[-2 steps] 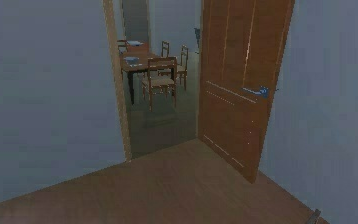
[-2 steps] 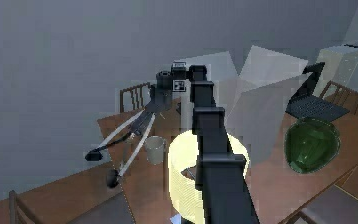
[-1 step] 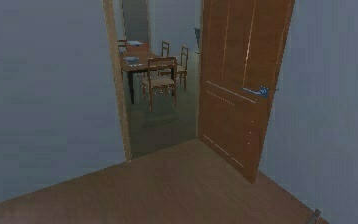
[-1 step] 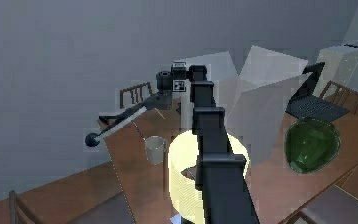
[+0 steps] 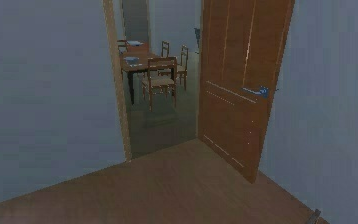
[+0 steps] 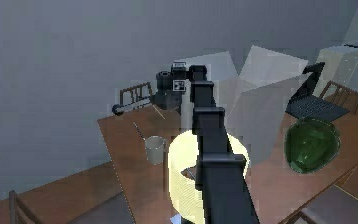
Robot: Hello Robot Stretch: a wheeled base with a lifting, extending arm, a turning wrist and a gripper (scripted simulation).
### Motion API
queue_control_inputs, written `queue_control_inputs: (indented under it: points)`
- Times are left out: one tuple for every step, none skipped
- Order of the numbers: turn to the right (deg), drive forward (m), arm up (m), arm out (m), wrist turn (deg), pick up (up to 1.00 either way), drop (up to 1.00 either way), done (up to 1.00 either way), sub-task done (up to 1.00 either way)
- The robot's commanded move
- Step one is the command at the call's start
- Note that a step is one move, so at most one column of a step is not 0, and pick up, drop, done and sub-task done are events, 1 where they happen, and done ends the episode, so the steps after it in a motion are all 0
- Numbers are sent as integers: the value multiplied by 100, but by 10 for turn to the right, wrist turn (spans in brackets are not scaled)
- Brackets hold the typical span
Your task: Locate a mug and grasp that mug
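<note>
One wooden door [image 5: 237,80] stands open at the forward view's right. The doorway leaves clear floor [image 5: 167,190] through to one dining table [image 5: 137,62] with at least three chairs [image 5: 160,82], partly cut off by the frame. In the arm side view, one small pale cup [image 6: 154,150], its handle unclear, stands near the left edge of a crowded table [image 6: 125,138]. One green bowl [image 6: 312,145] sits toward the right edge. The gripper [image 6: 167,82] shows near the far edge. How its jaws stand, or whether it holds anything, cannot be told.
</note>
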Motion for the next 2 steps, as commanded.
queue_control_inputs:
  points:
    - [0, 0, 0, 0, 180, 0, 0, 0, 0]
    - [0, 0, -30, 0, 0, 0, 0, 0, 0]
